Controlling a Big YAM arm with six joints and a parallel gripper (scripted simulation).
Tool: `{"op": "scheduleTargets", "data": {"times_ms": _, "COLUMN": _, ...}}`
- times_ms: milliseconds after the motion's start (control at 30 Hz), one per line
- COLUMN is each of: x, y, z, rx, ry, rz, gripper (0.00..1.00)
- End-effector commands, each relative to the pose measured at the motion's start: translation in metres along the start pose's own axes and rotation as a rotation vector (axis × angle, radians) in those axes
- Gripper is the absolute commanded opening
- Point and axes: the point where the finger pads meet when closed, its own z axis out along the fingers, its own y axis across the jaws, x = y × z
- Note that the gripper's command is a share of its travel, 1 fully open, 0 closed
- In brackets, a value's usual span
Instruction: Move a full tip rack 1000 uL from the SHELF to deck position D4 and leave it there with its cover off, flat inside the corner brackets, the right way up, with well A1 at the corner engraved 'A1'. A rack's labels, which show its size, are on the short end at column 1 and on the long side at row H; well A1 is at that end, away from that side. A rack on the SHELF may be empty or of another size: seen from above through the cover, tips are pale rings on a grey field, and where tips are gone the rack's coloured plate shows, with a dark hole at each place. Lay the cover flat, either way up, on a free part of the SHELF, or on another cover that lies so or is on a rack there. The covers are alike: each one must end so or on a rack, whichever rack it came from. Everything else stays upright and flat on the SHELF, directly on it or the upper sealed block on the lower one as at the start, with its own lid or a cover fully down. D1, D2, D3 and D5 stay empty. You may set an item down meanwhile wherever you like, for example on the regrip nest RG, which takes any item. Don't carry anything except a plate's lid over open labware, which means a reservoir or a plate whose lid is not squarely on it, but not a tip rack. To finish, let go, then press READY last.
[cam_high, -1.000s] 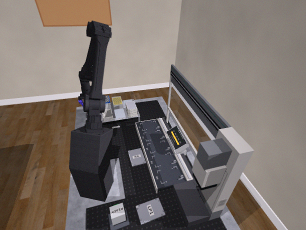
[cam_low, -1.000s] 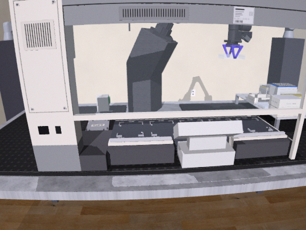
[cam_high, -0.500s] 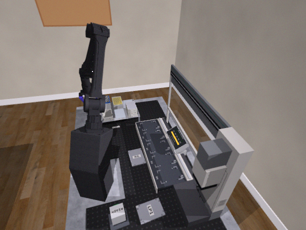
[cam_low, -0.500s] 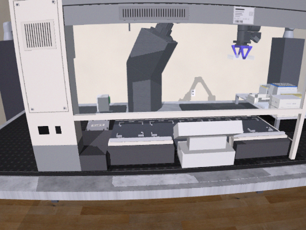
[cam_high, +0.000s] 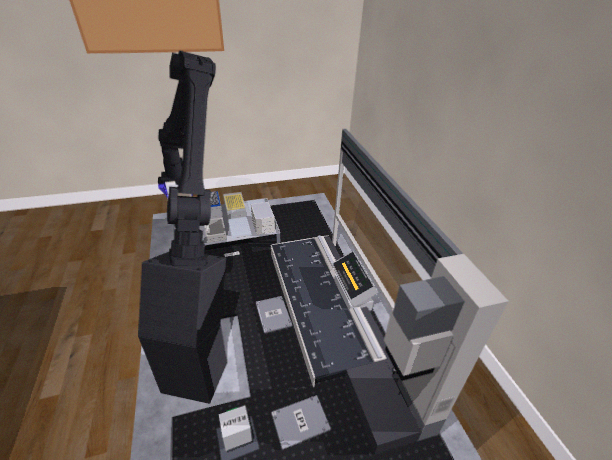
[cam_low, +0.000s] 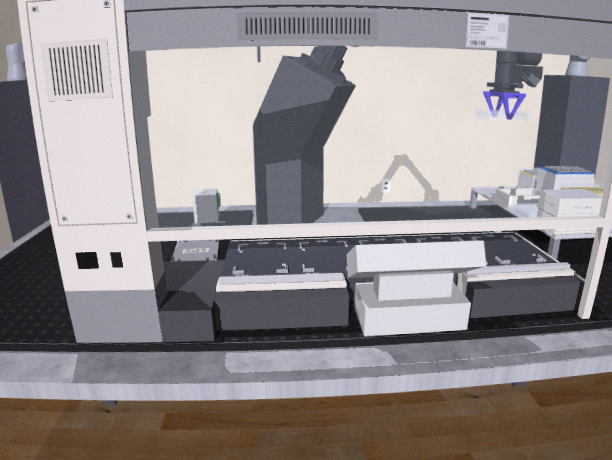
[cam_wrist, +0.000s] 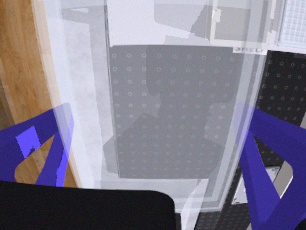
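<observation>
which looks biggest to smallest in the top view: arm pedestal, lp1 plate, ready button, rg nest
1. Arm pedestal, by far the largest.
2. LP1 plate.
3. READY button and RG nest look about alike; READY sits nearer the camera, so their order is unsure.

orange panel high on wall; white baseboard | wood floor

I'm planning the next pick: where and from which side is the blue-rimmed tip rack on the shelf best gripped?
Probably from straight above. The blue-rimmed tip rack stands upright with its tips exposed, and a white box sits close in front. Place the fingers on two opposite side walls, below the rim. The gripper must first set down the clear cover.
</observation>
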Motion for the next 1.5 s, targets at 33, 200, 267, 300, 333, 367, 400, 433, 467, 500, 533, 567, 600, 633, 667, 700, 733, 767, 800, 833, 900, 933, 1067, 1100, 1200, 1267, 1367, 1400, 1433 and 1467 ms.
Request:
{"op": "scheduleTargets", "data": {"times_ms": 33, "x": -0.037, "y": -0.01, "z": -0.011, "rx": 0.001, "ry": -0.027, "rz": 0.009, "gripper": 0.0}}
{"op": "scheduleTargets", "data": {"times_ms": 200, "x": -0.049, "y": -0.01, "z": -0.011, "rx": 0.002, "ry": -0.028, "rz": 0.012, "gripper": 0.0}}
{"op": "scheduleTargets", "data": {"times_ms": 267, "x": -0.035, "y": -0.012, "z": -0.02, "rx": 0.001, "ry": -0.026, "rz": 0.013, "gripper": 0.0}}
{"op": "scheduleTargets", "data": {"times_ms": 300, "x": -0.035, "y": -0.012, "z": -0.02, "rx": 0.001, "ry": -0.026, "rz": 0.013, "gripper": 0.0}}
{"op": "scheduleTargets", "data": {"times_ms": 333, "x": -0.042, "y": -0.013, "z": -0.024, "rx": 0.0, "ry": -0.04, "rz": 0.017, "gripper": 0.0}}
{"op": "scheduleTargets", "data": {"times_ms": 367, "x": -0.058, "y": -0.014, "z": -0.032, "rx": -0.002, "ry": -0.069, "rz": 0.025, "gripper": 0.0}}
{"op": "scheduleTargets", "data": {"times_ms": 400, "x": -0.058, "y": -0.014, "z": -0.032, "rx": -0.002, "ry": -0.07, "rz": 0.026, "gripper": 0.0}}
{"op": "scheduleTargets", "data": {"times_ms": 433, "x": -0.058, "y": -0.014, "z": -0.032, "rx": -0.002, "ry": -0.073, "rz": 0.026, "gripper": 0.0}}
{"op": "scheduleTargets", "data": {"times_ms": 467, "x": -0.052, "y": -0.014, "z": -0.027, "rx": -0.001, "ry": -0.057, "rz": 0.022, "gripper": 0.0}}
{"op": "scheduleTargets", "data": {"times_ms": 500, "x": -0.045, "y": -0.004, "z": -0.018, "rx": -0.004, "ry": -0.042, "rz": 0.011, "gripper": 0.0}}
{"op": "scheduleTargets", "data": {"times_ms": 533, "x": -0.045, "y": -0.005, "z": -0.018, "rx": -0.004, "ry": -0.042, "rz": 0.011, "gripper": 0.0}}
{"op": "scheduleTargets", "data": {"times_ms": 567, "x": -0.045, "y": -0.005, "z": -0.018, "rx": -0.004, "ry": -0.042, "rz": 0.011, "gripper": 0.0}}
{"op": "scheduleTargets", "data": {"times_ms": 600, "x": -0.045, "y": -0.005, "z": -0.018, "rx": -0.004, "ry": -0.042, "rz": 0.011, "gripper": 0.0}}
{"op": "scheduleTargets", "data": {"times_ms": 633, "x": -0.045, "y": -0.005, "z": -0.018, "rx": -0.004, "ry": -0.042, "rz": 0.011, "gripper": 0.0}}
{"op": "scheduleTargets", "data": {"times_ms": 667, "x": -0.045, "y": -0.005, "z": -0.018, "rx": -0.004, "ry": -0.042, "rz": 0.011, "gripper": 0.0}}
{"op": "scheduleTargets", "data": {"times_ms": 700, "x": -0.045, "y": -0.005, "z": -0.018, "rx": -0.004, "ry": -0.042, "rz": 0.011, "gripper": 0.0}}
{"op": "scheduleTargets", "data": {"times_ms": 733, "x": -0.045, "y": -0.005, "z": -0.018, "rx": -0.004, "ry": -0.042, "rz": 0.011, "gripper": 0.0}}
{"op": "scheduleTargets", "data": {"times_ms": 767, "x": -0.045, "y": -0.005, "z": -0.018, "rx": -0.004, "ry": -0.042, "rz": 0.011, "gripper": 0.0}}
{"op": "scheduleTargets", "data": {"times_ms": 800, "x": -0.045, "y": -0.005, "z": -0.018, "rx": -0.004, "ry": -0.042, "rz": 0.011, "gripper": 0.0}}
{"op": "scheduleTargets", "data": {"times_ms": 833, "x": -0.045, "y": -0.005, "z": -0.018, "rx": -0.004, "ry": -0.042, "rz": 0.011, "gripper": 0.0}}
{"op": "scheduleTargets", "data": {"times_ms": 900, "x": -0.042, "y": -0.014, "z": -0.022, "rx": 0.001, "ry": -0.042, "rz": 0.016, "gripper": 0.0}}
{"op": "scheduleTargets", "data": {"times_ms": 933, "x": -0.042, "y": -0.014, "z": -0.022, "rx": 0.001, "ry": -0.042, "rz": 0.017, "gripper": 0.0}}
{"op": "scheduleTargets", "data": {"times_ms": 1067, "x": -0.042, "y": -0.015, "z": -0.022, "rx": 0.0, "ry": -0.044, "rz": 0.017, "gripper": 0.0}}
{"op": "scheduleTargets", "data": {"times_ms": 1100, "x": -0.042, "y": -0.015, "z": -0.023, "rx": 0.0, "ry": -0.045, "rz": 0.018, "gripper": 0.0}}
{"op": "scheduleTargets", "data": {"times_ms": 1200, "x": -0.041, "y": -0.015, "z": -0.022, "rx": 0.0, "ry": -0.044, "rz": 0.017, "gripper": 0.0}}
{"op": "scheduleTargets", "data": {"times_ms": 1267, "x": -0.041, "y": -0.015, "z": -0.022, "rx": 0.0, "ry": -0.043, "rz": 0.017, "gripper": 0.0}}
{"op": "scheduleTargets", "data": {"times_ms": 1367, "x": -0.045, "y": -0.015, "z": -0.024, "rx": 0.0, "ry": -0.05, "rz": 0.019, "gripper": 0.0}}
{"op": "scheduleTargets", "data": {"times_ms": 1400, "x": -0.046, "y": -0.015, "z": -0.024, "rx": 0.0, "ry": -0.051, "rz": 0.02, "gripper": 0.0}}
{"op": "scheduleTargets", "data": {"times_ms": 1433, "x": -0.046, "y": -0.015, "z": -0.024, "rx": 0.0, "ry": -0.051, "rz": 0.02, "gripper": 0.0}}
{"op": "scheduleTargets", "data": {"times_ms": 1467, "x": -0.046, "y": -0.015, "z": -0.024, "rx": 0.0, "ry": -0.051, "rz": 0.02, "gripper": 0.0}}
